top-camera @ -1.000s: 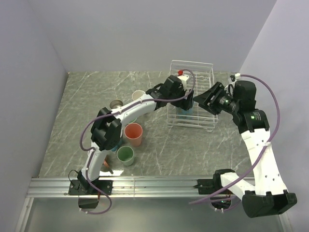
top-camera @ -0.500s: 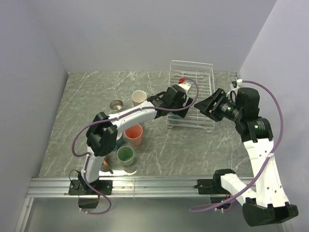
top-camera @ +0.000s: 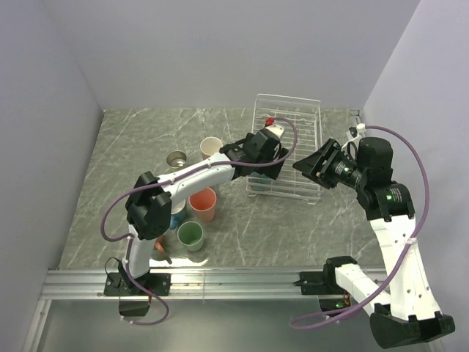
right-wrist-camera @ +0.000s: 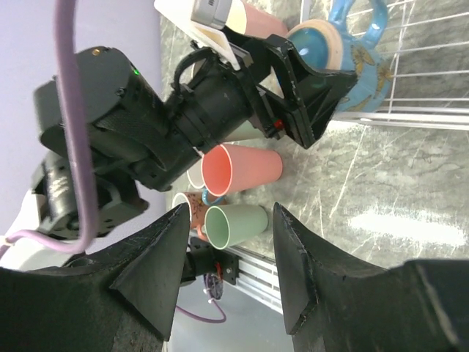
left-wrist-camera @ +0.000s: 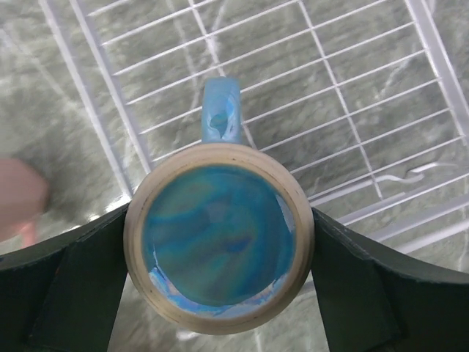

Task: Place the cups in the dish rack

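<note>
My left gripper [left-wrist-camera: 220, 235] is open around a blue cup [left-wrist-camera: 220, 242]: one finger is at each side of its tan rim. The cup is upright, handle pointing away, at the near-left corner of the white wire dish rack [left-wrist-camera: 330, 88]. From above, the left gripper [top-camera: 270, 155] hides that cup at the dish rack's [top-camera: 293, 117] left side. The right wrist view shows the blue cup [right-wrist-camera: 344, 44] against the dish rack's [right-wrist-camera: 425, 103] wires. My right gripper [top-camera: 311, 165] is open and empty, just right of the rack's near end. More cups stand on the table: salmon [top-camera: 203, 204], green [top-camera: 190, 235], cream [top-camera: 211, 147], metallic [top-camera: 176, 158].
The left forearm [top-camera: 205, 167] stretches over the group of cups. A patterned orange cup [right-wrist-camera: 192, 213] stands near the left arm's base. Grey walls close the table at left, back and right. A metal rail [top-camera: 242, 282] runs along the near edge.
The left gripper has drawn back and to the left with the blue cup. The rack's near end has skewed left with it. The right gripper has shifted slightly toward the near edge.
</note>
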You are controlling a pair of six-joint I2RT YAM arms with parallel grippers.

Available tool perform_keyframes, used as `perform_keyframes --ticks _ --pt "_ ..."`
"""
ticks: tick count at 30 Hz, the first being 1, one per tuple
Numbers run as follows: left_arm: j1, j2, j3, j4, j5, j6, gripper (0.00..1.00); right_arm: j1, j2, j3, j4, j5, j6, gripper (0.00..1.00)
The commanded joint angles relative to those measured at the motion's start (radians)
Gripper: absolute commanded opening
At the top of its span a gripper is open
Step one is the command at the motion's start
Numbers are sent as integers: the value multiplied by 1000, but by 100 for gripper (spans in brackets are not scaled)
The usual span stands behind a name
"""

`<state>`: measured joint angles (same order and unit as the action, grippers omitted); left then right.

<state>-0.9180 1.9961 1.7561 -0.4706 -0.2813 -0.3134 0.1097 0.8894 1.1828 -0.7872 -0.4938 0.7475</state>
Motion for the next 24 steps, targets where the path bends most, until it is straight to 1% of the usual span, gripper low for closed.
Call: perform_keyframes --ticks 1,3,6,11,14,17,18,19,20,24 --pt "-4 -135 135 -31 -78 -7 97 15 -20 -9 11 6 -23 56" --pt "-4 -155 157 -45 -79 -7 99 21 -20 -11 14 9 -25 56" --pt "-4 -183 161 -48 -64 -3 99 25 -23 -18 14 15 -30 56" --pt "-2 -221 129 -68 -68 -21 100 28 -36 -52 25 14 -25 56" --pt "27 -266 85 -54 -72 -44 99 28 -47 -64 26 18 -26 56" --pt "122 -292 53 -80 -44 -78 99 28 -52 -68 26 20 -30 56" --pt "184 -295 37 -92 -32 -87 99 28 -52 -68 25 23 -30 56" --pt "215 -298 33 -102 -19 -96 99 28 -52 -69 25 24 -31 56" --pt "275 -298 26 -124 2 -110 99 28 -53 -69 25 24 -33 56" --pt "372 -266 16 -172 34 -102 99 27 -50 -78 26 26 -31 56"
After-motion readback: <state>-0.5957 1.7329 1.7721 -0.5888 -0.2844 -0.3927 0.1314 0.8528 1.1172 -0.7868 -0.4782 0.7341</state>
